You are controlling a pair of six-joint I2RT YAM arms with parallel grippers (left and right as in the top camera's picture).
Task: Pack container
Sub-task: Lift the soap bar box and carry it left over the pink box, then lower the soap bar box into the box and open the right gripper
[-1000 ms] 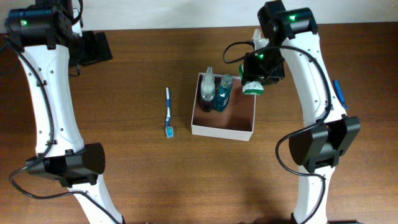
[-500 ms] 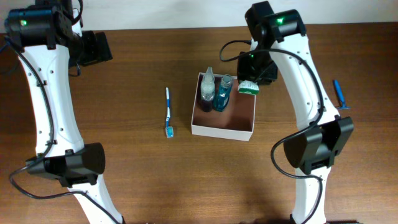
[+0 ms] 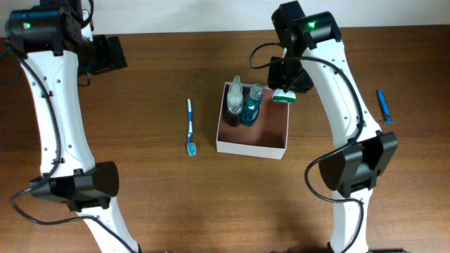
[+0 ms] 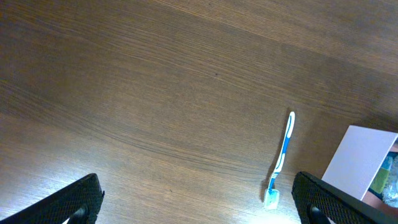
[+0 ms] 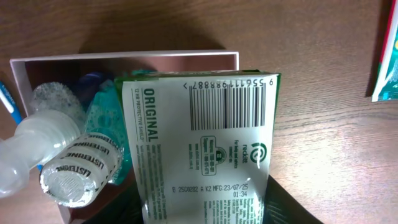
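1. Container (image 3: 249, 148) – square, shallow, white-walled box with a reddish-brown inside – sits mid-table on the brown wooden table (image 3: 176, 204).
2. Clear plastic bottle (image 3: 235, 98) and teal plastic bottle (image 3: 251, 105) stand side by side in its far left corner.
3. Right gripper (image 3: 285, 92) is clamped on a green-and-white cardboard carton (image 3: 283, 98), held over the container's far right corner.
4. Left gripper (image 3: 111, 54) – jaws wide apart, holding nothing – hangs over bare wood.
5. Blue-and-white toothbrush (image 3: 190, 128) lies left of the container, apart from it.
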